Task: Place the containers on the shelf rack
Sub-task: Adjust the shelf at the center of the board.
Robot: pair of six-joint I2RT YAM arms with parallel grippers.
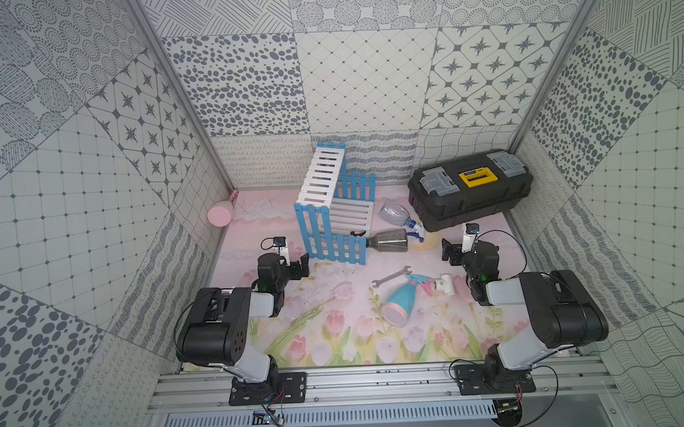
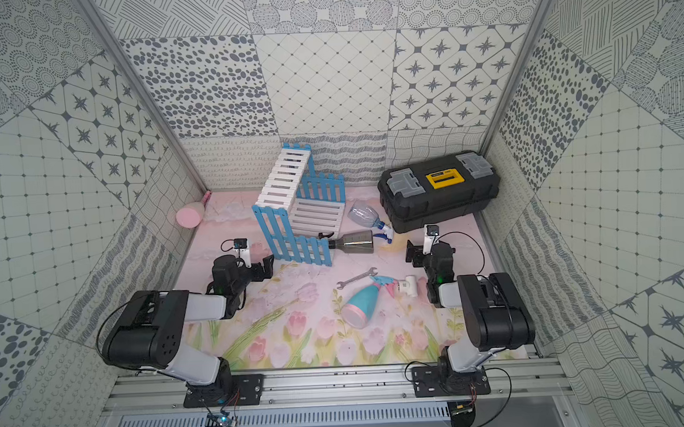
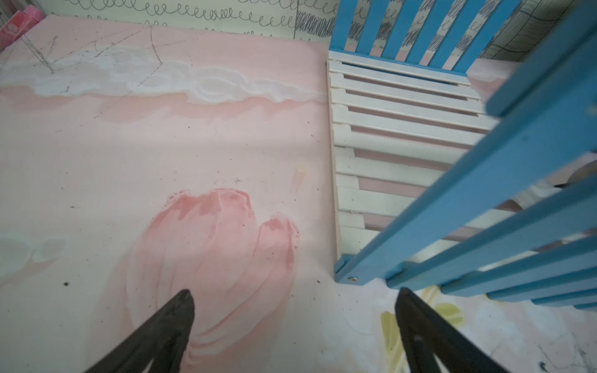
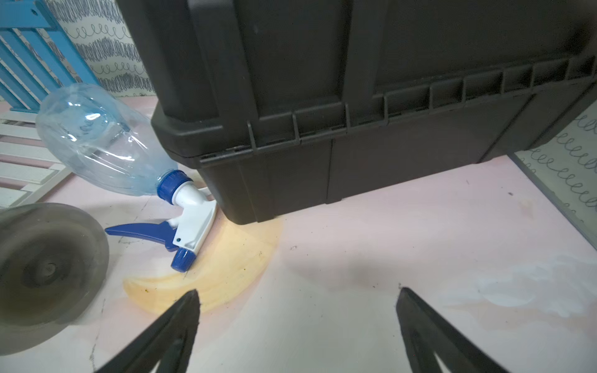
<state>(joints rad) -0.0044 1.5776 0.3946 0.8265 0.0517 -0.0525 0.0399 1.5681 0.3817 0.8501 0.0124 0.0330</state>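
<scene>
The shelf rack [image 1: 334, 207] [image 2: 297, 208], white slats with blue picket sides, stands at the mat's back middle. A smoky dark bottle [image 1: 389, 241] [image 4: 45, 264] lies against the rack's near right corner. Between rack and toolbox lies a clear bottle with a blue collar [image 1: 396, 213] [image 4: 97, 142]. The teal bottle with a pink base [image 1: 399, 305] [image 2: 360, 307] lies mid-mat. A cream-pink bottle [image 1: 219, 216] lies in the far left corner. My left gripper [image 1: 301, 267] [image 3: 294, 294] is open and empty beside the rack [image 3: 403, 129]. My right gripper [image 1: 449, 253] [image 4: 297, 292] is open and empty, near the toolbox.
A black toolbox [image 1: 470, 189] [image 4: 355, 97] with a yellow handle fills the back right corner. A grey wrench [image 1: 390, 276] and a small white pipe fitting [image 1: 444, 284] lie by the teal bottle's spray head. Patterned walls close in three sides.
</scene>
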